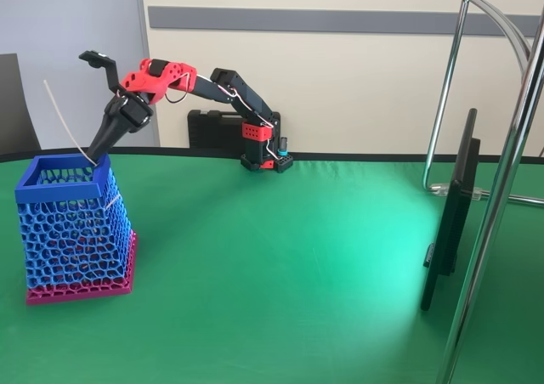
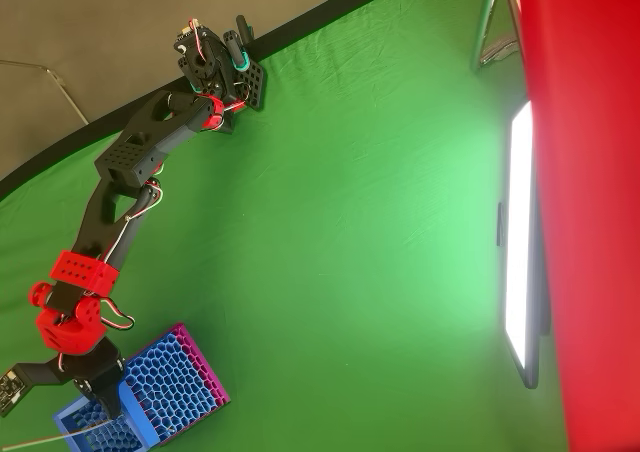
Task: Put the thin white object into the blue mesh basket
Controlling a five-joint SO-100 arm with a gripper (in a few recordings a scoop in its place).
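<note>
the claw (image 1: 92,156) is part open at the lower end of the thin white object (image 1: 64,122), which slants up and left just above the rim of the blue mesh basket (image 1: 75,231) on the green tabletop (image 1: 289,273).

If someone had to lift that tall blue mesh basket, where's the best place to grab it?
Grip the blue mesh basket by its solid square rim, coming from above on the side away from the gripper. The rim is rigid and open-topped; the mesh walls taper and look flimsy.

A green cloth covers the desk (image 1: 280,273); behind stand a cream wall (image 1: 340,70) with a grey rail (image 1: 340,20) and a black case (image 1: 214,131).
</note>
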